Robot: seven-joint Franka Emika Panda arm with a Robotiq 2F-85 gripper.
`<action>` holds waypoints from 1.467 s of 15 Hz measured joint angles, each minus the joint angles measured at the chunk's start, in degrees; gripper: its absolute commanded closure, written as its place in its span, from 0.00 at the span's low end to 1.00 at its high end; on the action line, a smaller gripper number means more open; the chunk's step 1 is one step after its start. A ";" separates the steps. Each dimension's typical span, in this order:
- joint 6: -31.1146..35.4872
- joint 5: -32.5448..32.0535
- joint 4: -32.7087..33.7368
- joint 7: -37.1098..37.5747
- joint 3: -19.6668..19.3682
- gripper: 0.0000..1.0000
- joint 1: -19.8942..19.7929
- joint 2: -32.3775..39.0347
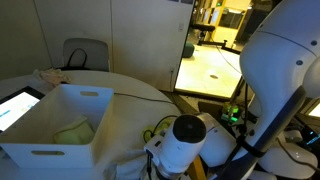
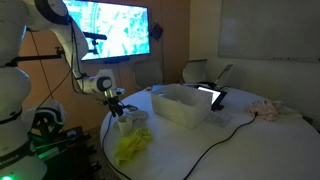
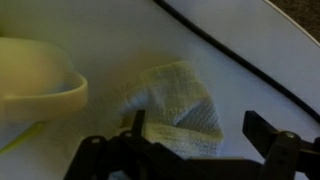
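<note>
crumpled pale yellowish cloth (image 3: 178,95) lies on white table (image 3: 130,40), gripper (image 3: 197,135) above it, jaws spread wide.

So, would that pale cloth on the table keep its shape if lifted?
Probably not: the cloth lies crumpled in soft folds, so it would likely droop. It looks thin and woven, so probably light. Pushed, it would likely bunch rather than slide.

Gripper (image 2: 120,108) near yellow cloth (image 2: 132,148)
</note>
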 measured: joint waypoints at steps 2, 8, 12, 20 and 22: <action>0.00 -0.13 0.57 0.13 0.64 0.00 -0.47 1.17; -0.01 -0.22 0.98 0.16 1.15 0.00 -1.30 2.58; 0.77 -0.23 0.99 0.54 0.99 0.00 -2.02 3.51; 3.91 -0.17 1.03 0.69 2.39 0.04 -5.90 4.75; 4.74 0.01 1.11 0.61 3.58 0.23 -7.92 5.31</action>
